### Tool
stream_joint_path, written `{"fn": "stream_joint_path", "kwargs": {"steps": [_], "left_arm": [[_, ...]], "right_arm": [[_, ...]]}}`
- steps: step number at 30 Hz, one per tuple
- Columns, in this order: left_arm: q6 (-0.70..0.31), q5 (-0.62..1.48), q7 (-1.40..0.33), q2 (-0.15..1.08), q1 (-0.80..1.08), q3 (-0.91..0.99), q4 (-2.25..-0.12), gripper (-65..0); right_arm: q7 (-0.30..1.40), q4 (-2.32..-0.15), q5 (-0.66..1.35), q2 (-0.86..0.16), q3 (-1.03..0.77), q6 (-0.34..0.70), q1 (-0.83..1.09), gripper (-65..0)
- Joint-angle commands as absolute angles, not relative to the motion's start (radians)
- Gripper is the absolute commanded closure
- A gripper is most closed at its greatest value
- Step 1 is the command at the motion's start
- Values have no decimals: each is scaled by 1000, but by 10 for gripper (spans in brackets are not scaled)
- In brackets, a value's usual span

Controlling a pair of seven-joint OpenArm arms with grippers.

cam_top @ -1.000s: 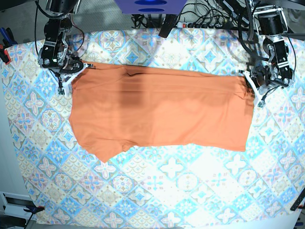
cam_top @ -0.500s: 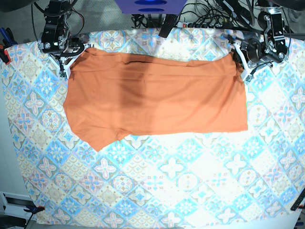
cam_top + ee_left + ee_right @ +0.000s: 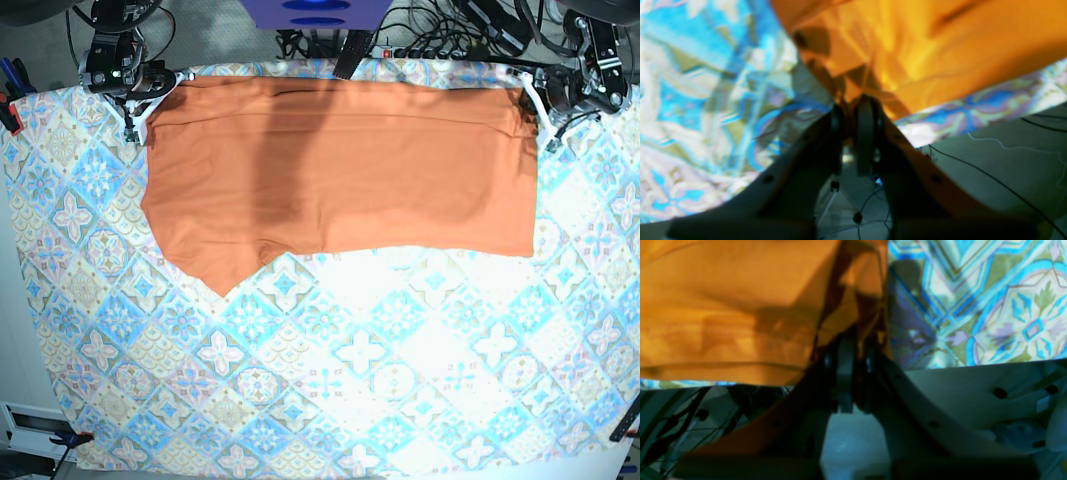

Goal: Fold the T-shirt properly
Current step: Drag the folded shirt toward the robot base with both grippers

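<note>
At the far left corner of the T-shirt (image 3: pixel 340 170) in the base view, the right pincer (image 3: pixel 148 96) is clamped on the orange cloth; its wrist view shows the two fingers (image 3: pixel 845 373) pressed together with a bunched fold of fabric caught between them, the patterned tablecloth (image 3: pixel 977 303) just beside.

The T-shirt lies spread flat on the tablecloth (image 3: pixel 330 380) that covers the counter, filling the far half of it. Its far edge runs close along the tablecloth's far edge, stretched between the two pincers. A sleeve points out from the shirt's near left corner. A soft dark shadow band crosses the shirt left of its middle. Beyond the shirt's far edge, a blue box (image 3: pixel 316 12) and a tangle of cables (image 3: pixel 440 35) sit off the counter.

At the shirt's far right corner, the left pincer (image 3: pixel 540 108) is likewise clamped on the cloth: in its wrist view the fingers (image 3: pixel 864 133) meet on a pinch of orange fabric, though that view is blurred.
</note>
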State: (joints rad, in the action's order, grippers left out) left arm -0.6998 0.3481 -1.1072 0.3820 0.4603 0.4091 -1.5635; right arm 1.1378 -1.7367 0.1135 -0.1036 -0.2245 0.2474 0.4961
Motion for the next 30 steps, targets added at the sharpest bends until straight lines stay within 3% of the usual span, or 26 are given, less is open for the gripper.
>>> {"fn": "stream_joint_path", "kwargs": {"steps": [1, 20, 22, 27, 30], "left_arm": [[-698, 348, -1102, 400, 458, 417, -1577, -25], [-698, 343, -1112, 417, 456, 420, -1577, -29], [-698, 343, -1112, 417, 456, 420, -1577, -36], [-698, 341, -1112, 417, 443, 420, -1575, -153], [-698, 341, -1112, 417, 444, 420, -1575, -186]], "right_arm": [[1148, -1750, 110, -113, -231, 245, 501, -30], [1182, -1897, 110, -111, -231, 243, 492, -41], [1188, -1897, 110, -111, -231, 243, 475, -76], [1188, -1896, 110, -111, -231, 242, 483, -236], [1181, -1897, 108, -111, -231, 242, 504, -339]]}}
